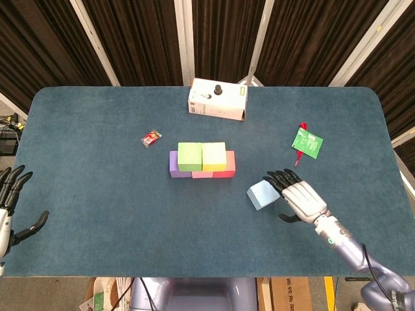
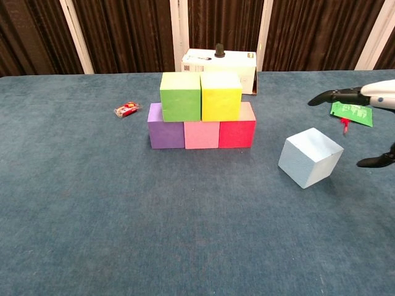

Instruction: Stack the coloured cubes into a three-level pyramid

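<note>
Two levels stand mid-bench: green cube [image 2: 180, 97] and yellow cube [image 2: 220, 96] atop purple [image 2: 165, 134], pink [image 2: 202, 135] and red [image 2: 237, 134]. The right hand [image 1: 300, 197], fingers spread and empty, waits beside the tilted pale blue cube [image 2: 309, 157]; the left hand [image 1: 9, 202] hovers open at the bench's left edge.

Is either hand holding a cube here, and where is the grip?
Nothing is held. The right hand is open beside the light blue cube, apart from it; the left hand is empty.

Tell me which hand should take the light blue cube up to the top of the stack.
The right hand: it is open just beside the light blue cube, which lies right of the stack. The left hand is at the table's far left edge.
</note>
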Robot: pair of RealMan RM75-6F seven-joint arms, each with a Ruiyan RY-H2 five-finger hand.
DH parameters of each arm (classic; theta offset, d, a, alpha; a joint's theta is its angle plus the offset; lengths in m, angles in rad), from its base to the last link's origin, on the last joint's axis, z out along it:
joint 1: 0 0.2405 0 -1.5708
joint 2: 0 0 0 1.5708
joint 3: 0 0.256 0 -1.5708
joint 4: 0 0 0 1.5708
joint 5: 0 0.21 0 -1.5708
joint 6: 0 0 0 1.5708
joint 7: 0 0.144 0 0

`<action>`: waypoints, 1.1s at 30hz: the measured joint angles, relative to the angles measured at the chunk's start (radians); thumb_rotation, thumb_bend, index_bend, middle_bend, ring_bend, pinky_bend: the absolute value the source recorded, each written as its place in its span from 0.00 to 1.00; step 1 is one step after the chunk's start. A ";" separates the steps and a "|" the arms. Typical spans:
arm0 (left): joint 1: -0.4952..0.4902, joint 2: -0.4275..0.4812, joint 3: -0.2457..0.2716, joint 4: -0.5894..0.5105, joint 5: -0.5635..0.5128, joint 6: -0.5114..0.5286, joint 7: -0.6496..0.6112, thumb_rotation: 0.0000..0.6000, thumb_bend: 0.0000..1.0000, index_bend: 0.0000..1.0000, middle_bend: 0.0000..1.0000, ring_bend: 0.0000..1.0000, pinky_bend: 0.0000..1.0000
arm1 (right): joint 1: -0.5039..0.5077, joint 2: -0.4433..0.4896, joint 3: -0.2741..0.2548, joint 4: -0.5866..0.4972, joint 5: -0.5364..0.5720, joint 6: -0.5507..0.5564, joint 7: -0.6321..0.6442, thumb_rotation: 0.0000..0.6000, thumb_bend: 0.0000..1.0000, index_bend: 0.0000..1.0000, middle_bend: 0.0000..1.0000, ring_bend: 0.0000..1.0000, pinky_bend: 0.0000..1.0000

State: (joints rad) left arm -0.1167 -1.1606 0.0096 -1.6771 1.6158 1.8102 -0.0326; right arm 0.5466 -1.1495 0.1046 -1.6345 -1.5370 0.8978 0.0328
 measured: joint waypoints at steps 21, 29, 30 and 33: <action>0.052 -0.078 -0.042 0.079 -0.004 -0.006 0.004 1.00 0.33 0.11 0.04 0.00 0.00 | 0.138 -0.071 0.019 0.065 0.120 -0.153 -0.067 1.00 0.25 0.15 0.18 0.02 0.00; 0.054 -0.092 -0.053 0.081 -0.009 -0.028 0.028 1.00 0.33 0.11 0.04 0.00 0.00 | 0.163 -0.108 0.015 0.108 0.132 -0.163 -0.068 1.00 0.26 0.20 0.23 0.05 0.00; 0.054 -0.093 -0.055 0.080 -0.010 -0.030 0.030 1.00 0.33 0.11 0.04 0.00 0.00 | 0.165 -0.113 0.014 0.114 0.134 -0.164 -0.068 1.00 0.26 0.21 0.23 0.05 0.00; 0.056 -0.096 -0.060 0.077 -0.011 -0.033 0.034 1.00 0.33 0.11 0.04 0.00 0.00 | 0.173 -0.125 0.011 0.132 0.138 -0.166 -0.070 1.00 0.25 0.23 0.25 0.06 0.00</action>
State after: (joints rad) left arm -0.0602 -1.2571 -0.0500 -1.5997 1.6051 1.7774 0.0009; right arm 0.7197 -1.2746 0.1154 -1.5027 -1.3991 0.7314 -0.0368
